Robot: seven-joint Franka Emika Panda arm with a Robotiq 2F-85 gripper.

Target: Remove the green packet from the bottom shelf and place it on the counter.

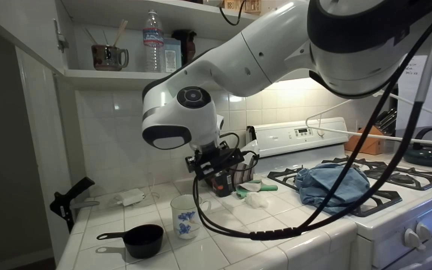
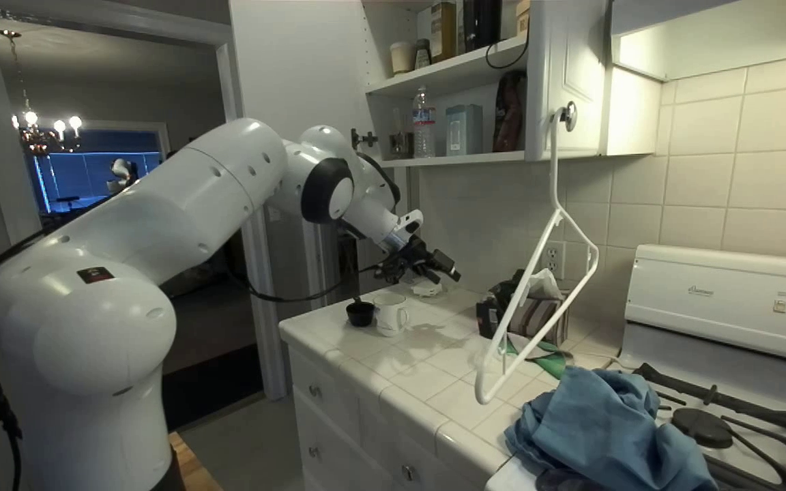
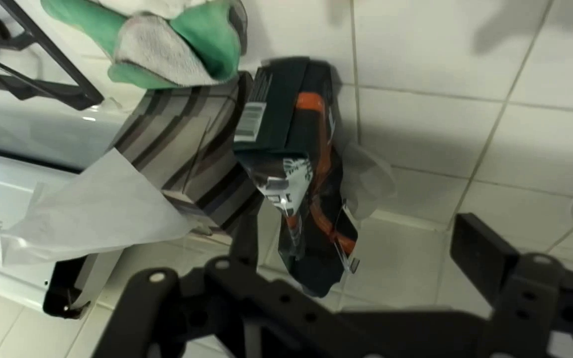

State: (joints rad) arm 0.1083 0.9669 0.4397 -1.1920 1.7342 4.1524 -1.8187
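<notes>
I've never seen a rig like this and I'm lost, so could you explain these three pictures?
The white machine is a robot arm; the black part at its end is a two-fingered gripper. Two pictures come from cameras outside the robot; the close-up comes from its wrist camera, so the fingers show at the bottom. On the white tiled counter are a small black pan, a flowered mug, a striped box, a green and grey cloth and a dark green packet, among other things. A blue cloth lies on the stove beside it. The fingers stand wide apart, with nothing gripped between them.
</notes>
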